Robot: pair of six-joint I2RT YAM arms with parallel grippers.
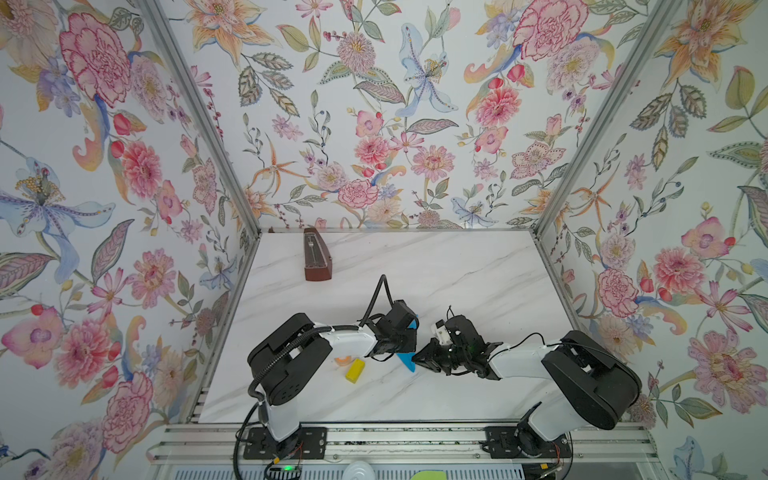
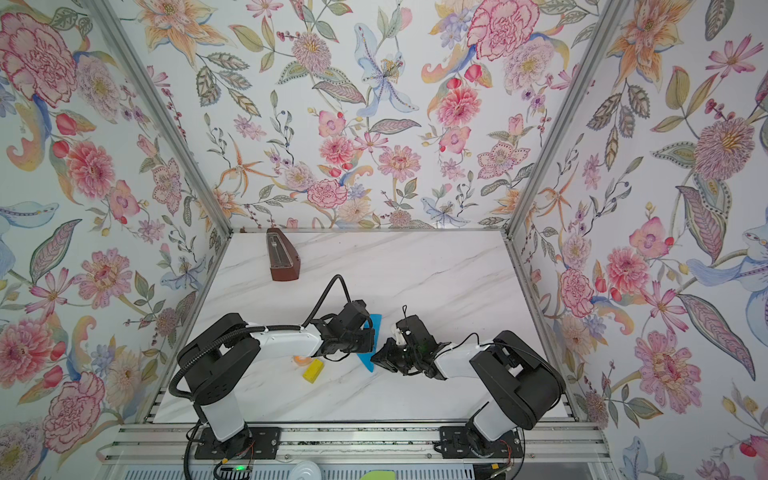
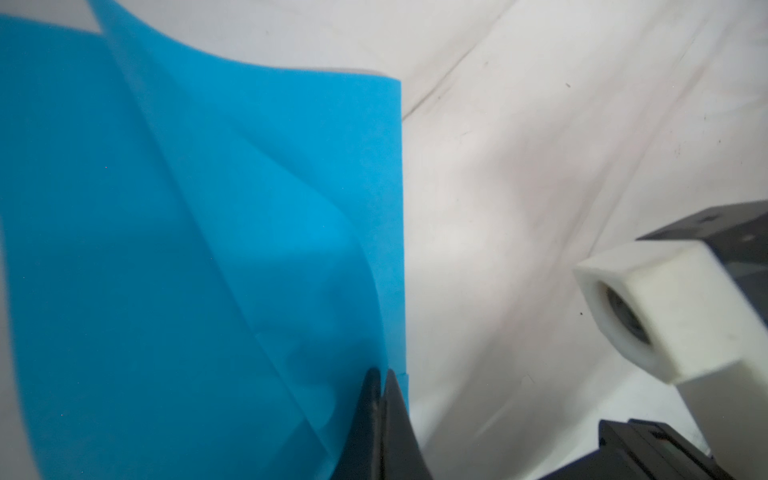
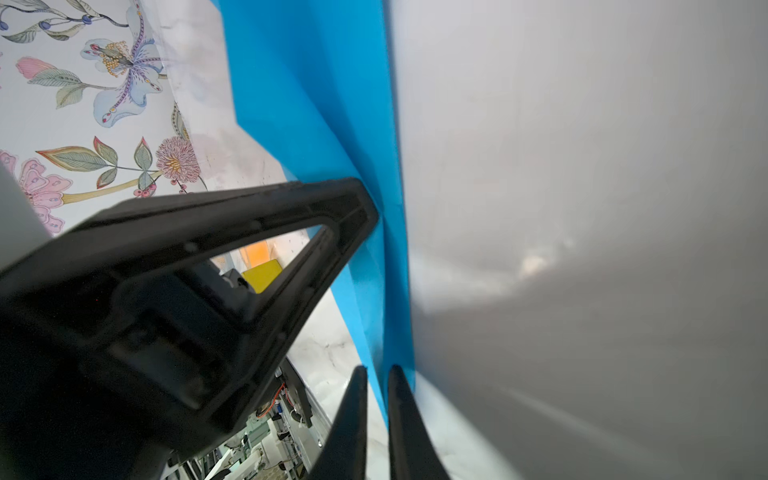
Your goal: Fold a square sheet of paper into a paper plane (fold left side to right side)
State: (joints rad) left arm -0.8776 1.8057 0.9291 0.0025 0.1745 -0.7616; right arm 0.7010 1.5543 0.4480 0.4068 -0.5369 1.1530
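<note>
Mid-table, slightly toward the front: the square sheet of paper (image 1: 406, 360) (image 2: 370, 359), bright blue, already creased into a narrow pointed shape. Its point faces the front rail (image 1: 395, 440). Its far end peeks out past the left wrist, and the middle is hidden under that wrist in both top views.

Edges:
- In the left wrist view the paper (image 3: 208, 249) has 1 long straight edge lying on the table. An upper layer bows up and away from that edge, so it is not flat.
- In the right wrist view the paper (image 4: 311, 104) shows diagonal creases running toward its narrow end.

Left gripper (image 3: 380, 378): jaws pressed together, tips right at the paper's straight edge. I cannot tell whether a layer is nipped between them. Seen from the right wrist, 1 of its fingers (image 4: 291, 216) touches the blue at a crease.

Right gripper (image 4: 378, 374) (image 1: 417, 359): jaws almost together with a thin slit left, and the paper's narrow end runs into the slit. I cannot tell whether it is actually pinched.

The 2 grippers are nearly nose to nose, with only the paper between them.

Room to move:
- Bare marble table (image 1: 457, 282) lies behind and to the right of the grippers.
- A yellow block (image 1: 355, 370) (image 2: 313, 370) lies near the paper's left side.
- An orange thing (image 1: 343, 360) sits just beside the block, half under the left arm.
- A brown metronome (image 1: 314, 257) stands well apart at the back left.

Floral walls (image 1: 124, 166) close 3 sides, with metal posts at the back corners.
</note>
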